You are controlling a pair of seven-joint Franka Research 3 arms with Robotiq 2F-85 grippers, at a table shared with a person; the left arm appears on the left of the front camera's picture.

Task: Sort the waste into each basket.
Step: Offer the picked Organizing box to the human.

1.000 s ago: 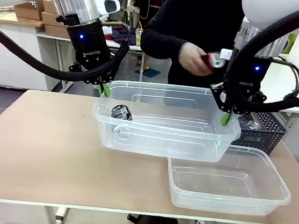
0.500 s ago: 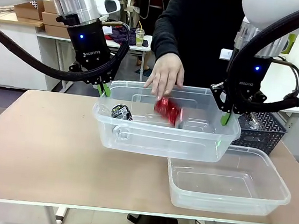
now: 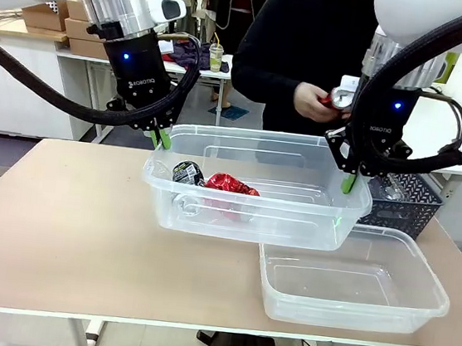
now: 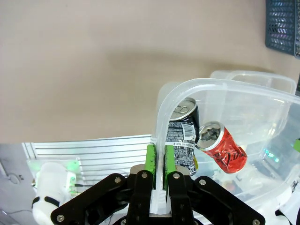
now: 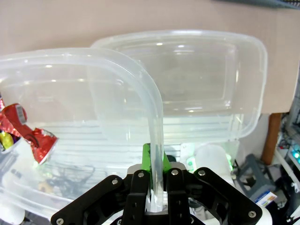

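L gripper [image 3: 161, 138] & R gripper [image 3: 347, 184] each clenched on opposite rims of the clear tub [image 3: 292, 223], raised above the table. Inside, toward L end: dark can [image 3: 188, 172] + red can [image 3: 231, 185]. Person's hand [image 3: 312, 101] holds a 2nd red can [image 3: 333, 98] behind. Best: hold tub level & steady, w/ equal grip both sides. Second tub [image 3: 442, 301] sits low-right.

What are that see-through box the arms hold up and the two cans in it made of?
The lifted tub looks like clear glossy plastic: you see through its walls, and the rolled rim catches light. The red can and the dark can look like thin metal, probably aluminium: silvery tops with pull tabs, glossy printed sides.
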